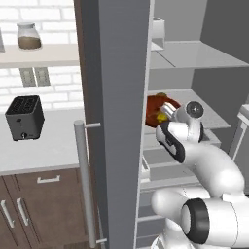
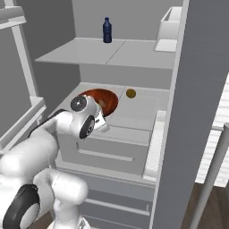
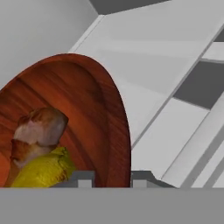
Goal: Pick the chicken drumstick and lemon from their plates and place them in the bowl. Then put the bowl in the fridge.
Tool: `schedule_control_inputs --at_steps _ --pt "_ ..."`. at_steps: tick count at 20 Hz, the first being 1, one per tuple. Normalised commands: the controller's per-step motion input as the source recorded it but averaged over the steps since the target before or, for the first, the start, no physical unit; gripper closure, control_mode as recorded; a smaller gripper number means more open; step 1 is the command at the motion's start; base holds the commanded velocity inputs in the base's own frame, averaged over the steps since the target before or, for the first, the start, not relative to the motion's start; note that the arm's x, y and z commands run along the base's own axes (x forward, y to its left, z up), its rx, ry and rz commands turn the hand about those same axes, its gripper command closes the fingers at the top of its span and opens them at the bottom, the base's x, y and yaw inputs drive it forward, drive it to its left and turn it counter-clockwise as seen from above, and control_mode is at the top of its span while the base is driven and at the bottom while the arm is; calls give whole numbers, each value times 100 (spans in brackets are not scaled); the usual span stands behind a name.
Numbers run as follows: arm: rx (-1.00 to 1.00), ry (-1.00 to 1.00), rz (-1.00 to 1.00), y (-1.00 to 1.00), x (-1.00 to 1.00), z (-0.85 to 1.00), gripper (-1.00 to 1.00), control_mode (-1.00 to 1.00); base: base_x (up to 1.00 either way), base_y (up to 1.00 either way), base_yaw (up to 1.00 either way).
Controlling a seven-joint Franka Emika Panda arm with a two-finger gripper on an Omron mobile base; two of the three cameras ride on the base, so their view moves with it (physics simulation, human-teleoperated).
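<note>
Claw (image 3: 113, 178) straddles bowl (image 3: 87, 109) rim inside fridge (image 2: 134, 112).

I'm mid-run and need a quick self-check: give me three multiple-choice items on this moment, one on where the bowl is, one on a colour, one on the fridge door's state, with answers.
1. Where is the bowl?
A. On the counter by the toaster
B. On a middle shelf inside the fridge
C. On the top shelf beside the bottle

2. What colour is the bottle on the upper fridge shelf?
A. Dark blue
B. Orange
C. White

3. In what state is the fridge door?
A. Shut
B. Open
C. Removed

Answers:
1 B: the right base view shows the bowl on the shelf below the bottle's, with the gripper at its rim.
2 A: the bottle looks dark blue against the grey wall.
3 B: the door stands swung out, and the fridge shelves are exposed in both base views.
</note>
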Motion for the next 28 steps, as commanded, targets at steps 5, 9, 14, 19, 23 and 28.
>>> schedule_control_inputs --at_steps 5,9,14,19,23,28 --pt "0 15 2 -2 41 -34 100 -100 0 0 0" --pt "0 0 0 0 3 -41 100 -100 0 0 0" --pt "0 -1 0 7 28 -34 100 -100 0 0 0" --pt "0 0 -1 9 77 -1 100 -100 0 0 0" --pt "0 0 -2 0 85 0 100 -100 0 0 0" --pt "0 0 -2 0 30 0 -100 -100 0 0 0"
